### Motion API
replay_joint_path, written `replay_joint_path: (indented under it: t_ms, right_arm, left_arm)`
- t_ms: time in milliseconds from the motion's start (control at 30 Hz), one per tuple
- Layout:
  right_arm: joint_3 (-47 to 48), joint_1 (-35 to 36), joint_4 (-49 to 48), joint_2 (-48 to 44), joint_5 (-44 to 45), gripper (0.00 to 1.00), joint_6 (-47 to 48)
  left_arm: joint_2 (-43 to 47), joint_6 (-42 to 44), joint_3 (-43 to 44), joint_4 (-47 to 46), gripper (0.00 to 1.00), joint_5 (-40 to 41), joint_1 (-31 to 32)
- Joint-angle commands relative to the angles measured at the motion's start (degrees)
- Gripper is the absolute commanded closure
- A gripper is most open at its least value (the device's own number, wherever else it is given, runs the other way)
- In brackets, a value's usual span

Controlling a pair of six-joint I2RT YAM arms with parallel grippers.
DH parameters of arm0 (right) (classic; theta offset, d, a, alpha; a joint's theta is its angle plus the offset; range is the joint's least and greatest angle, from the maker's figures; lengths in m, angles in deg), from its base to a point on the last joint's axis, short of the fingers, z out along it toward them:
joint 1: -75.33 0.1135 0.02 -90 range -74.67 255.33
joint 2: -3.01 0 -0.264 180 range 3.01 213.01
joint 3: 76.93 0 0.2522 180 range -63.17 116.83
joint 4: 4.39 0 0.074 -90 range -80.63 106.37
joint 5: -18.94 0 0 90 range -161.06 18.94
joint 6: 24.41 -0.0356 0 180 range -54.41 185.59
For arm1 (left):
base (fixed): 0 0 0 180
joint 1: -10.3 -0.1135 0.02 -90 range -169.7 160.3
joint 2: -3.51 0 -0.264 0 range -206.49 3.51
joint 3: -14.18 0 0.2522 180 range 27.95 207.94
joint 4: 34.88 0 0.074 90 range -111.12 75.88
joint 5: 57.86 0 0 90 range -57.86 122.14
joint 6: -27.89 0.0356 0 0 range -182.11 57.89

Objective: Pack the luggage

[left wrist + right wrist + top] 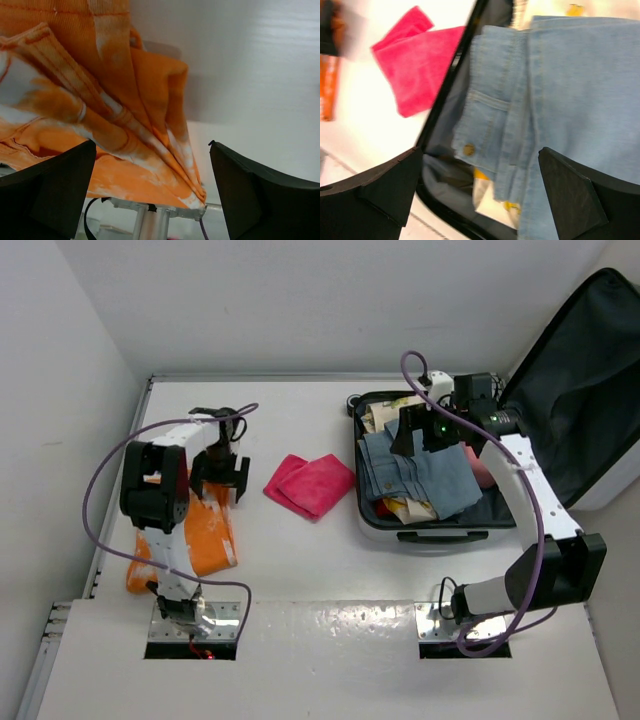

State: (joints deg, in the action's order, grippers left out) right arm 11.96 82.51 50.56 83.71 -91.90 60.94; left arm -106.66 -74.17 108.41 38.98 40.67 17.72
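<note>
The luggage lies open at the right, its dark-lined lid raised. Inside are blue denim jeans on top of other clothes; the jeans also fill the right wrist view. My right gripper is open and empty, hovering over the jeans. A pink cloth lies on the table left of the luggage and shows in the right wrist view. An orange and white garment lies by the left arm's base. My left gripper is open and empty just above its far end.
White walls close in the table on the left and back. The left arm's purple cable loops out to the left. The right arm reaches over the luggage's right side.
</note>
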Motion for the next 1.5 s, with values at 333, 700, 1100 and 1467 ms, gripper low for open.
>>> replay_joint_path:
  t_ms: [333, 700, 1100, 1467]
  right_arm:
    - [-12.03, 6.26, -32.12, -1.52, -12.66, 0.01, -20.74]
    - [0.25, 16.90, -47.60, 20.33, -2.88, 0.01, -31.39]
    - [32.33, 25.25, -41.81, 50.84, -9.39, 0.01, -35.25]
    - [35.26, 28.33, -44.52, 60.79, -19.84, 0.01, -43.07]
  left_arm:
    - [-6.64, -7.98, 6.54, -3.83, 0.63, -2.45, -0.38]
    - [-5.06, -20.28, 22.55, -13.58, 1.00, -31.27, -9.00]
    - [-1.01, -15.02, 9.89, -15.88, 1.00, -36.92, -13.40]
    - [-2.77, -15.02, 10.59, -21.25, 1.00, -49.84, -17.35]
